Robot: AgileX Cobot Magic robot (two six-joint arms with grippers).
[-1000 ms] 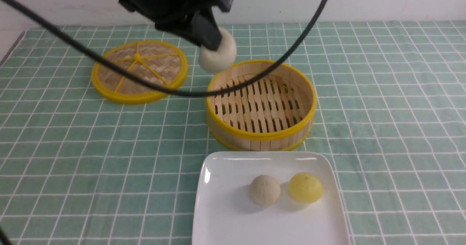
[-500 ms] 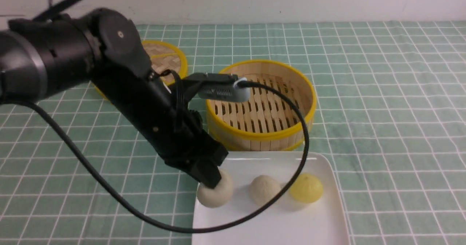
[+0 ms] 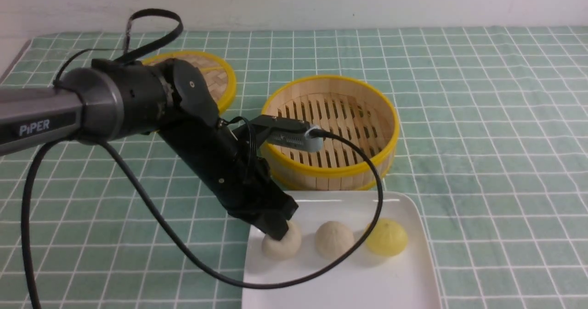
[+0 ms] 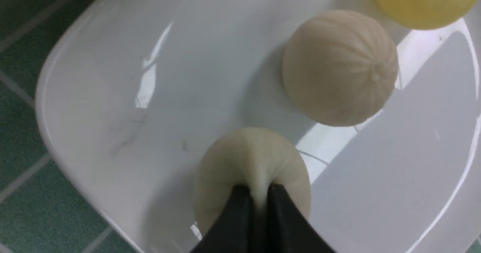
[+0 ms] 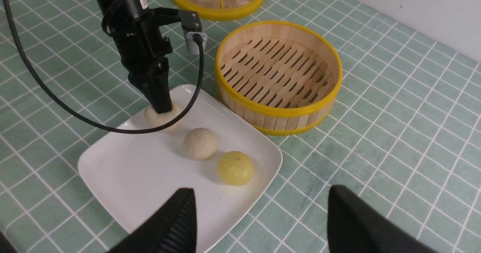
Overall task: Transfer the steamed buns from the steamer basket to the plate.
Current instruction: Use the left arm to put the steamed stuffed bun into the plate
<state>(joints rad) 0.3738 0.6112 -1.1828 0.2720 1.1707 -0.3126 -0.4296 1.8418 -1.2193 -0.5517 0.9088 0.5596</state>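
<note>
The left claw [image 3: 277, 230] is pinched tight on the top of the held bun [image 3: 284, 248]. In the wrist view its two black tips squeeze a little fold of soft dough. It holds the bun by the top so the round bottom can go down flat on the plate [image 3: 349, 283]. The bun looks like it sits on the plate now, close to the left edge, the side the arm comes from.

The middle bun [image 3: 334, 239] is just beside it, and the yellow bun [image 3: 387, 237] comes after that. The three make a row with small gaps, so no bun squashes another.

The basket [image 3: 328, 173] stands just behind the plate with no buns in it. Its lid [image 3: 226, 77] lies flat on the desk [image 3: 482, 139] farther back, out of the arm's way.

The right claw [image 5: 261, 196] is wide open and holds nothing. It hangs over the desk near the plate. I think it waits there so the two arms do not bump.

I think the job is almost done. The left claw only has to let go and lift up. The dough may stick to the tips, so a slow lift is best.
</note>
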